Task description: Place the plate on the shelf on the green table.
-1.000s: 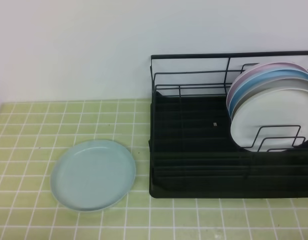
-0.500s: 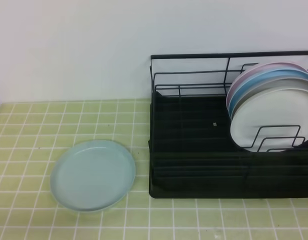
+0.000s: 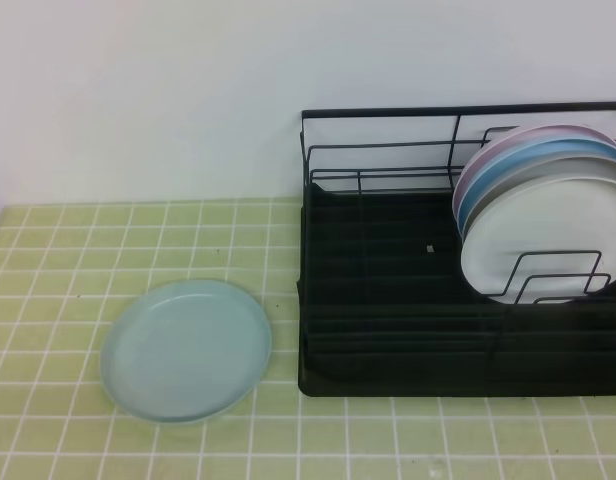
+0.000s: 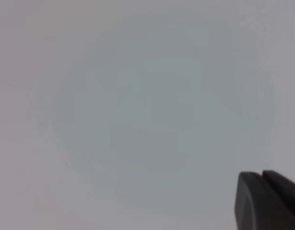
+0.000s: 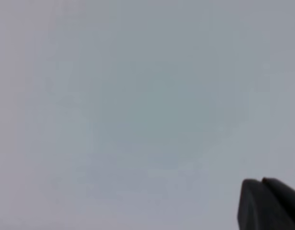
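Plate (image 3: 185,349) lying flat on the tiled counter (image 3: 48,250), just left of the rack (image 3: 388,330), which holds four other plates (image 3: 533,215). Left pincer (image 4: 268,201) and right pincer (image 5: 269,203) pressed together, empty. Nothing started; next, reach and grip the rim.

Looks like a kitchen corner, or a mock-up of one. Tiled surface (image 3: 48,250) in pale yellow-green squares with white grout, running up to a plain white wall (image 3: 148,90) at 12 o'clock. Black wire dish rack (image 3: 388,300) at 3 o'clock, holding upright plates (image 3: 533,215) (pink, blue, grey, white). Pale aqua plate (image 3: 185,348) lying flat at 8 o'clock. Nothing but blank grey blur from both wrist views.
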`<move>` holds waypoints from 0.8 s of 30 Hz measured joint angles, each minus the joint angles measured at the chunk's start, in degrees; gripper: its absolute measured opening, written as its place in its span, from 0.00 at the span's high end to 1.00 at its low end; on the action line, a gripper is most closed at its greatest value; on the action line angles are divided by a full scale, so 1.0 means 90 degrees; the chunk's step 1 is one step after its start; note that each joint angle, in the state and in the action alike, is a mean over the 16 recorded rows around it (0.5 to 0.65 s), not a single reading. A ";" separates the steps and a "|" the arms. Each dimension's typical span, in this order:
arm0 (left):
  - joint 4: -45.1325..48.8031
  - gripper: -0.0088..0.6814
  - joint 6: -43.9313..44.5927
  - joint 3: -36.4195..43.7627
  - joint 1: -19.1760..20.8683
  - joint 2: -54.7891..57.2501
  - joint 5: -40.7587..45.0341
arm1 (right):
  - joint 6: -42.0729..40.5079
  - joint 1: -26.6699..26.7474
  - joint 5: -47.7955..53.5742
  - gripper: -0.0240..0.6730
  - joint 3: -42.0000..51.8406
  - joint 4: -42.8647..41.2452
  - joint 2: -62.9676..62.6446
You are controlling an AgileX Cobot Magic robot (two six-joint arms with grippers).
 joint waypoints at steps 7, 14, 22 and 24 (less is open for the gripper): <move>-0.0001 0.99 -0.0049 -0.0139 0.0000 0.0000 -0.0033 | -0.0045 0.0000 0.0218 0.97 -0.0261 -0.0004 0.0005; -0.0012 0.99 -0.0243 -0.0934 0.0000 -0.0003 0.1718 | -0.0091 0.0000 0.1665 0.97 -0.1131 -0.0017 0.0178; -0.0130 0.99 -0.0490 -0.1938 0.0000 -0.0004 0.4178 | -0.0112 0.0000 0.4290 0.97 -0.2706 -0.0028 0.1060; -0.0224 0.99 -0.0570 -0.2094 0.0000 0.0016 0.4522 | -0.0112 0.0000 0.4870 0.97 -0.3063 -0.0028 0.1408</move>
